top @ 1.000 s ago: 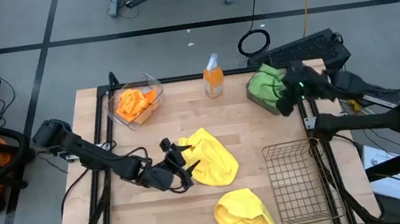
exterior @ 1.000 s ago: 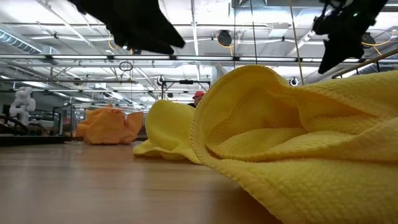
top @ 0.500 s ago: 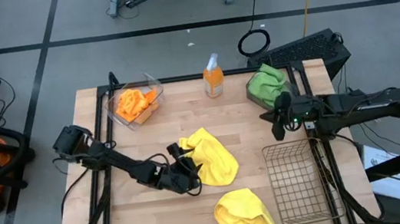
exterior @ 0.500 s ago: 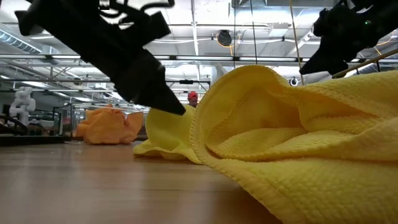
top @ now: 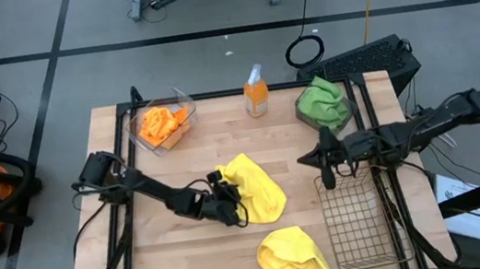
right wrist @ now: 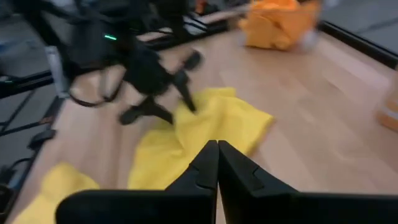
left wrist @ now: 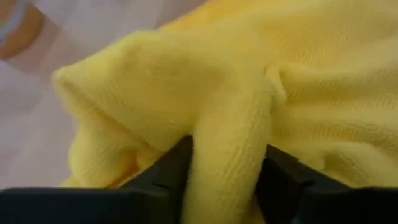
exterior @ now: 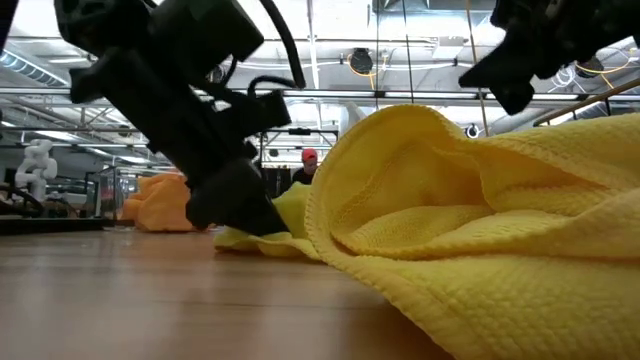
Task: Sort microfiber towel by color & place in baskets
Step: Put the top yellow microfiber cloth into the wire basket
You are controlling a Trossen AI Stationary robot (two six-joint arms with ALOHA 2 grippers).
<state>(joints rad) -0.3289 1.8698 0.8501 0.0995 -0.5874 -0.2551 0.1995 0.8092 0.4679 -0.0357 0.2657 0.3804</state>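
Left gripper (top: 229, 203) pinched a fold of the yellow towel (top: 255, 188), cloth spreading toward three o'clock. Right gripper (top: 322, 159) shut, empty, above the wire basket (top: 356, 221).

Robotics lab — ceiling trusses (exterior: 330, 95), floor cables (top: 305, 51).

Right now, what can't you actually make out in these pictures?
- Mesh basket: absent from low view, hidden behind the near yellow towel.
- Green towels: high view shows one heap; their count is unclear.
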